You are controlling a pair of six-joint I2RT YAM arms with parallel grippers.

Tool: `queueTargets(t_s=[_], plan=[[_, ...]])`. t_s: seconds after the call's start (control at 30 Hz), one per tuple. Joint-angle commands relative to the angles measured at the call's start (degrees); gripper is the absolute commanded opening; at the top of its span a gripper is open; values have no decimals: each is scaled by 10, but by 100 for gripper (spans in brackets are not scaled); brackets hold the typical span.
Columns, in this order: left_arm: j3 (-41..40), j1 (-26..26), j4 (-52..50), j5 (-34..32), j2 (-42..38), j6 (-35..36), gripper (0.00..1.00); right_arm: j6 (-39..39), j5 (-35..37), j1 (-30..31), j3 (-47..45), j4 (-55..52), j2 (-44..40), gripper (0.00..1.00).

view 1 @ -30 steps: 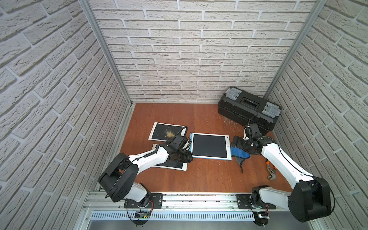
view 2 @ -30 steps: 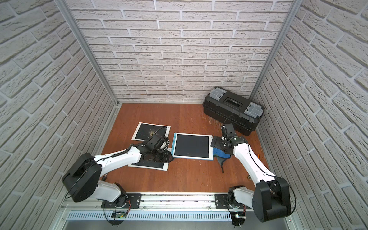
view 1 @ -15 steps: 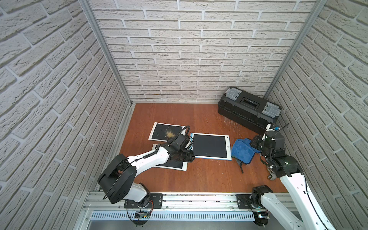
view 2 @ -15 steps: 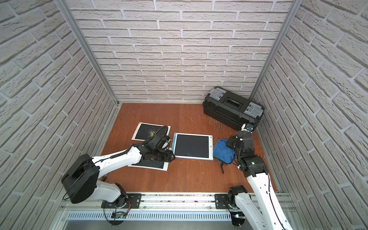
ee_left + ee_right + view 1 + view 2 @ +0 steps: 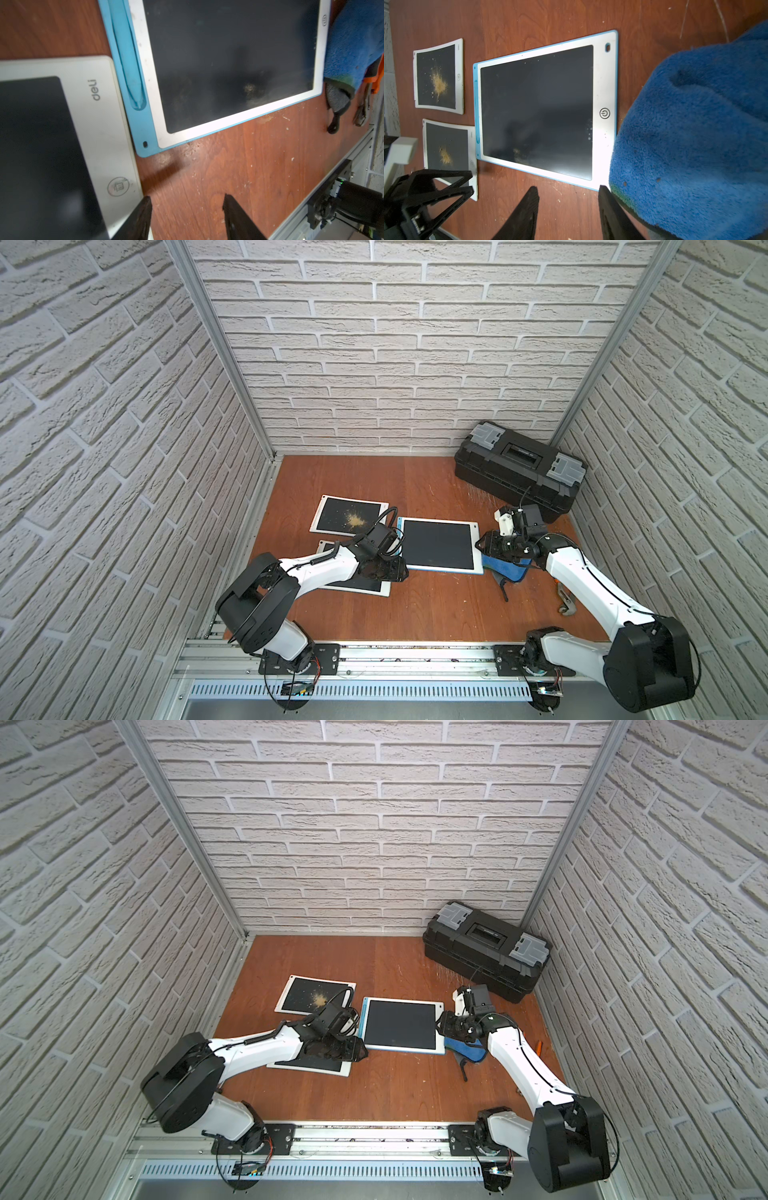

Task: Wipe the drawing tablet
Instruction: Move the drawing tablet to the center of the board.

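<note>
The large blue-edged drawing tablet lies flat mid-table. Its dark screen is mostly clean, with a faint dusty smear near one corner. A crumpled blue cloth rests against its right edge. My right gripper hovers at that edge beside the cloth, open, with bare wood between its fingers. My left gripper is open and empty over the wood at the tablet's near left corner.
Two small white tablets lie at the left. The far one carries yellow dust, and the near one lies partly under my left arm. A black toolbox stands back right. Pliers lie near the right wall.
My right arm rose and swung off to the right, then came back down to the cloth by the tablet's right edge. The cloth looks more spread out. My left arm has barely moved.
</note>
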Motion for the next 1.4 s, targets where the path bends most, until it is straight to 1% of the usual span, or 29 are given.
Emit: queueTargets(t_s=[0.0,0.13,0.3,0.43,0.67,0.83,0.97,1.07,1.17,1.27,1.37], plan=[[-3,3,29,17,26,-9,57,-10,-25,2,-1,33,-15,48],[5,4,36,29,49,-13,57,-18,-17,2,-1,31,-15,48],[28,10,-46,-34,67,8,55,-17,-12,3,-4,34,-18,48],[18,39,-83,-55,68,28,54,-20,-9,3,2,27,-16,48],[-23,108,-87,-62,44,49,53,-20,-4,2,7,27,-12,48],[-19,123,-87,-58,33,63,53,-16,-3,2,6,30,-4,48],[-4,120,-61,-30,30,60,54,-12,20,2,10,32,11,47],[23,116,-27,-7,37,50,57,-4,36,2,20,41,52,48],[56,116,4,18,62,38,57,2,43,0,32,58,98,47],[84,119,17,20,88,39,57,11,43,-1,39,80,132,47],[93,131,40,26,110,35,57,19,34,-2,54,88,168,47]])
